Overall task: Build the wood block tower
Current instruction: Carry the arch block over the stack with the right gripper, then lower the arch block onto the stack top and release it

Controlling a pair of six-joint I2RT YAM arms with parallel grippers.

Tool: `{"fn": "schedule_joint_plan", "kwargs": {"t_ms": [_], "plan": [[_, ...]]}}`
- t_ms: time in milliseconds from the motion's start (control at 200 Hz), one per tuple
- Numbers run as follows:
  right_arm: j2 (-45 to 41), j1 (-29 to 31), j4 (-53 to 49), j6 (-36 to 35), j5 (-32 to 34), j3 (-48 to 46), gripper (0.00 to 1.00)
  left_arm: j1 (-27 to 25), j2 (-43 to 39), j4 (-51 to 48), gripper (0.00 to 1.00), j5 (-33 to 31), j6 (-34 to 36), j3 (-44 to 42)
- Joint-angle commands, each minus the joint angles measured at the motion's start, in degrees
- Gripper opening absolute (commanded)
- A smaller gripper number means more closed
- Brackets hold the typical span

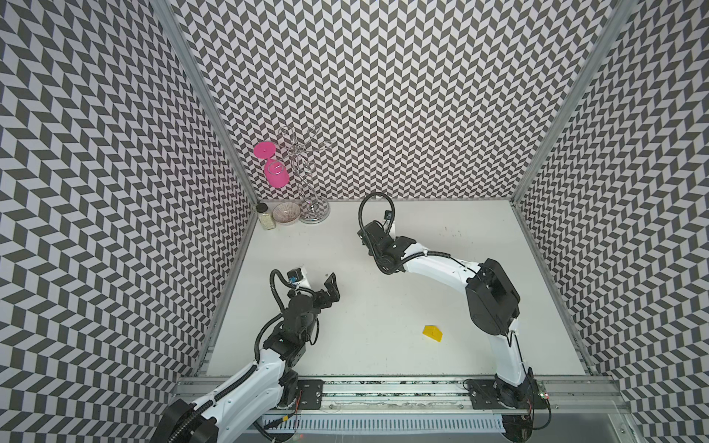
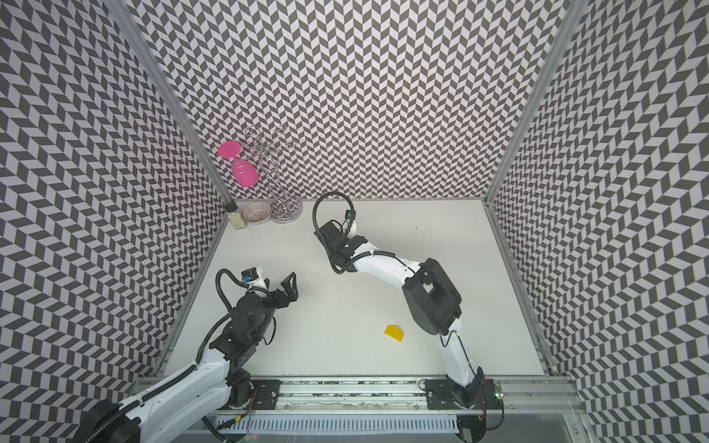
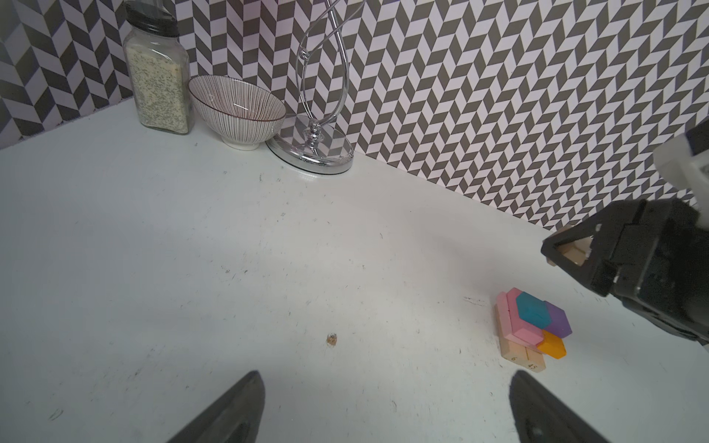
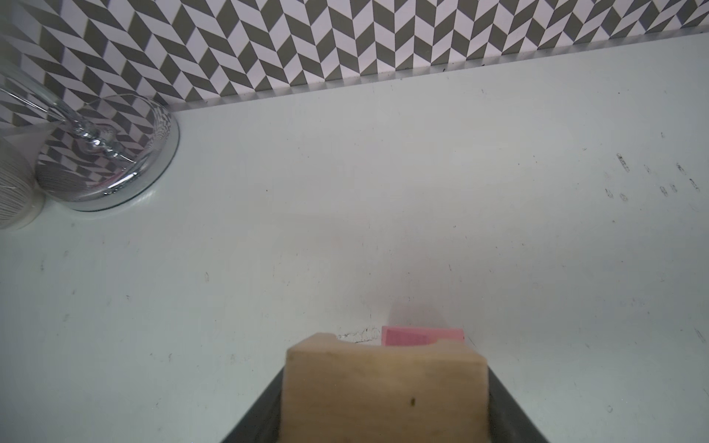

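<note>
The tower [image 3: 533, 330] stands on the white table: tan bars [image 3: 523, 354] at the base, pink slabs [image 3: 516, 320], an orange slab [image 3: 552, 345], a teal cube [image 3: 531, 310] and a purple cube [image 3: 558, 322]. My right gripper [image 3: 568, 253] hangs just above it, shut on a tan arch [image 4: 385, 391]; a pink slab [image 4: 422, 336] shows past the arch. In both top views the right wrist [image 1: 387, 245] hides the tower. A yellow roof-shaped block [image 1: 432, 333] [image 2: 394, 332] lies alone near the right arm's base. My left gripper [image 1: 332, 284] [image 3: 386, 377] is open and holds nothing.
In the back left corner stand a spice jar [image 3: 159, 84], a striped bowl [image 3: 238, 111] and a chrome stand [image 3: 312, 151] with a pink goblet [image 1: 274, 172] hanging from it. Patterned walls enclose the table on three sides.
</note>
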Motion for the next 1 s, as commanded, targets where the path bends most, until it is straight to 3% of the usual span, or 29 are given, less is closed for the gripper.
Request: {"fn": "schedule_joint_plan", "kwargs": {"t_ms": [0, 992], "plan": [[2.0, -0.2, -2.6, 1.4, 2.6, 2.5, 0.47, 0.4, -0.5, 1.8, 1.0, -0.8, 0.2, -0.8], [1.5, 0.0, -4.4, 5.0, -0.6, -0.9, 0.47, 0.4, -0.6, 2.2, 1.0, 0.1, 0.3, -1.1]]}}
